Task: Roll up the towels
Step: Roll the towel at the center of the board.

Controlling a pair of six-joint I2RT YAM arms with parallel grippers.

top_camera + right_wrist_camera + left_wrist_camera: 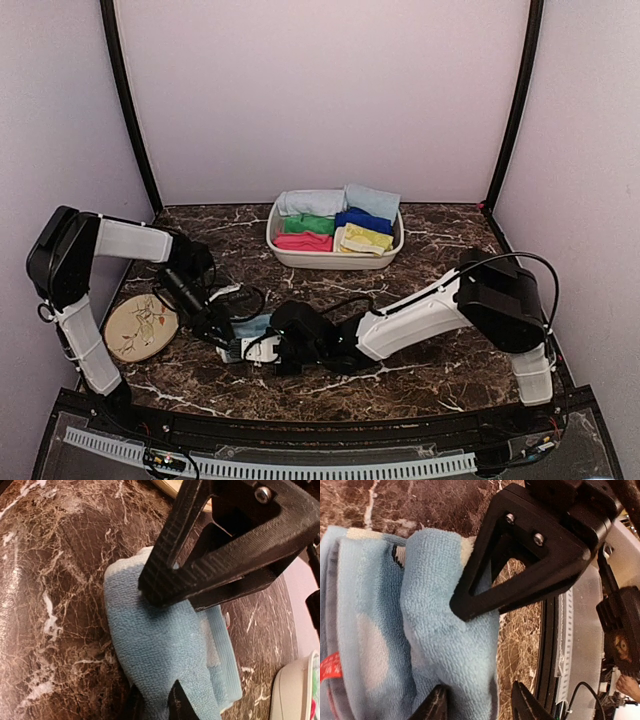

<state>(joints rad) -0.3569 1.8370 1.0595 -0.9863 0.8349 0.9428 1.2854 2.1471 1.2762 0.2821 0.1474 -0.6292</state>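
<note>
mid-roll: right gripper (156, 694) clenched on the pale blue towel (160, 645); left gripper (479, 692) stood released astride it. next, probably tightening the roll.

Folds the left arm (130, 240) sharply, elbow high by the left wall, forearm sloping down and inward toward the table (450, 372). Stretches the right arm (420, 315) low and long from the right side, reaching across to the front centre. Holds the left end effector (447, 655) with jaws parted. Clamps the right end effector (150, 647) on the pale blue towel (167, 680), one finger on each side, both touching. Sets both wrists close together, just beside each other.
</note>
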